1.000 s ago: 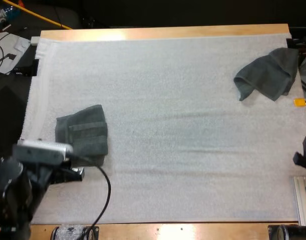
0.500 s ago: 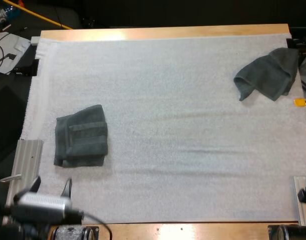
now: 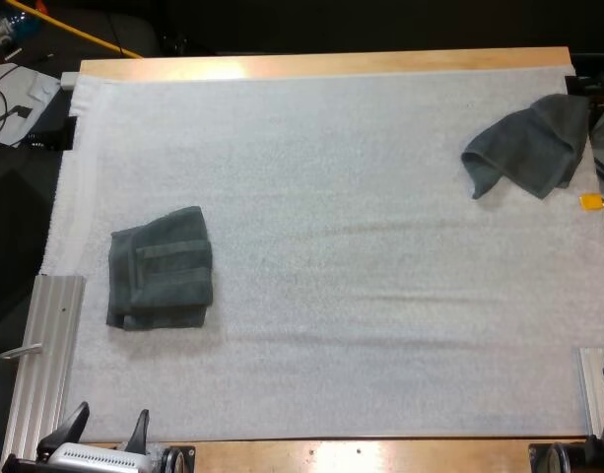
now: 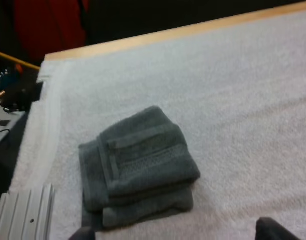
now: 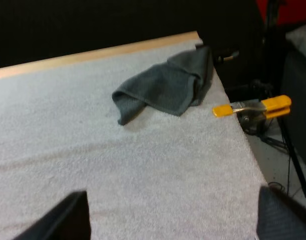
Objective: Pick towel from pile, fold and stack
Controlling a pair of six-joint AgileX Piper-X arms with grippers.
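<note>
A folded stack of dark grey-green towels (image 3: pixel 161 266) lies on the left side of the white mat (image 3: pixel 331 197); its layered edges (image 4: pixel 138 167) face the left gripper. A crumpled towel (image 3: pixel 528 146) sits at the mat's far right corner, and in the right wrist view the crumpled towel (image 5: pixel 167 85) lies well ahead of the fingers. My left gripper (image 3: pixel 106 432) is at the table's near edge, open, a good way short of the stack. My right gripper (image 5: pixel 172 220) is open too, its fingers wide apart over bare mat.
Aluminium rails lie along the mat's near left (image 3: pixel 45 365) and near right (image 3: pixel 592 389) edges. An orange clamp (image 5: pixel 252 106) sticks out past the mat's right edge beside the crumpled towel. Wooden table edge (image 3: pixel 321 65) runs along the far side.
My left gripper has drawn back from beside the folded stack to the table's near edge. The right gripper has slid toward the near right corner. Both towels stay put.
</note>
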